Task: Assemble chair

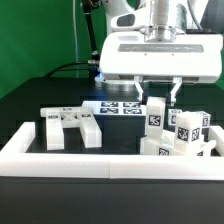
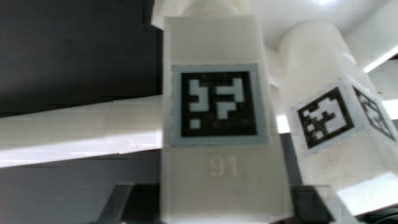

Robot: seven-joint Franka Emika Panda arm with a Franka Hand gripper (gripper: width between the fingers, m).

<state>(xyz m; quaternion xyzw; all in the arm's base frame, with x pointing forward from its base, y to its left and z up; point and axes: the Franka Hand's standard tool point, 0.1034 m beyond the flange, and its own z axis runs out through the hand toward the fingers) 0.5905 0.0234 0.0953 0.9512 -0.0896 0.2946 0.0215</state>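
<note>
1. Presumably turning a leg (image 2: 217, 60) into the part beneath: centre the gripper (image 1: 162, 97) squarely, turn straight, avoid nudging neighbours.
2. Clamped, not merely straddling it.
3. Find chair parts (image 1: 153, 118) loose: X-braced frame (image 1: 70, 126) at exterior view's left, legs (image 1: 188, 128) clustered right.
4. Read no brand; just a black-and-white tag (image 2: 221, 100), embossed "91" beneath.

I see bright, even light washing out the white chair parts (image 1: 70, 127) against the dark tabletop (image 1: 30, 95), and the wrist view looks soft.

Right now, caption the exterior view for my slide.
Gripper at upright tagged leg; X-frame lies on the exterior view's left.
</note>
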